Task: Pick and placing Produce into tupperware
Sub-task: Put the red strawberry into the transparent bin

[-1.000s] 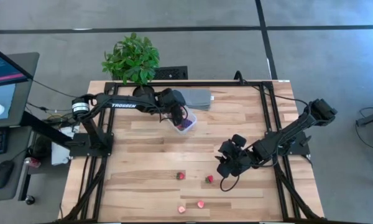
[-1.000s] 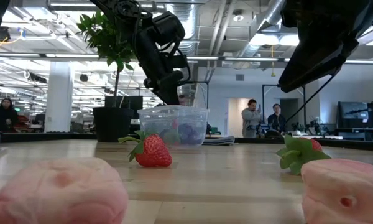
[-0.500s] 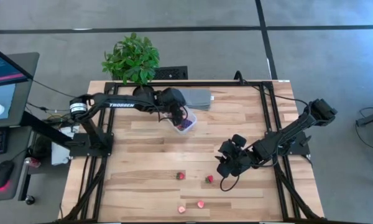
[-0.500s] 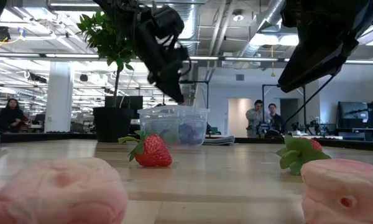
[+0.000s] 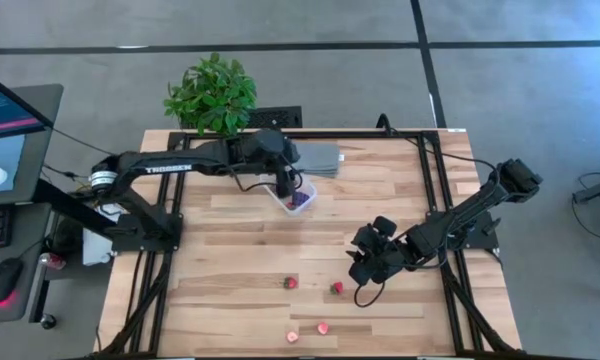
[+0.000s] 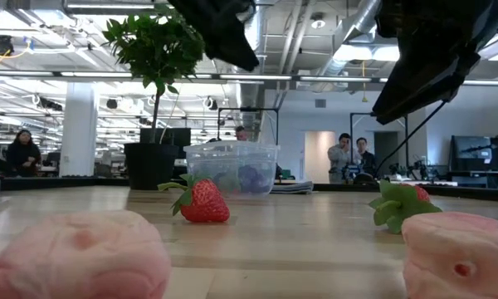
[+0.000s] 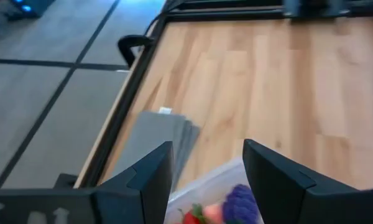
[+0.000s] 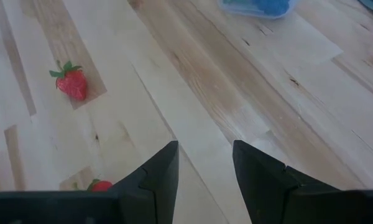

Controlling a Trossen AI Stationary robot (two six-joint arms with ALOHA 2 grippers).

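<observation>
Left gripper point(image 7: 208, 171) jaws apart above tupperware point(image 5: 298, 196), seemingly empty

Two red toy strawberries point(image 5: 291, 283) with green leaves and two pale pink fruit pieces point(image 5: 322, 327) dot a light, striped wooden table point(image 5: 380, 200); a clear plastic tupperware box point(image 5: 298, 196) shows purple-blue inside, beside a flat grey slab point(image 5: 318, 157).

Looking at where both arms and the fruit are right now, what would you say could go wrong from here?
1. The left gripper hangs open well above the tupperware, which sits beside the grey slab; a low sweep might knock the box.
2. Four fruit pieces lie loose near the front edge; the pale pink pieces could be nudged off the table.
3. The right gripper hovers open near a strawberry; descending off-centre could roll it away.
</observation>
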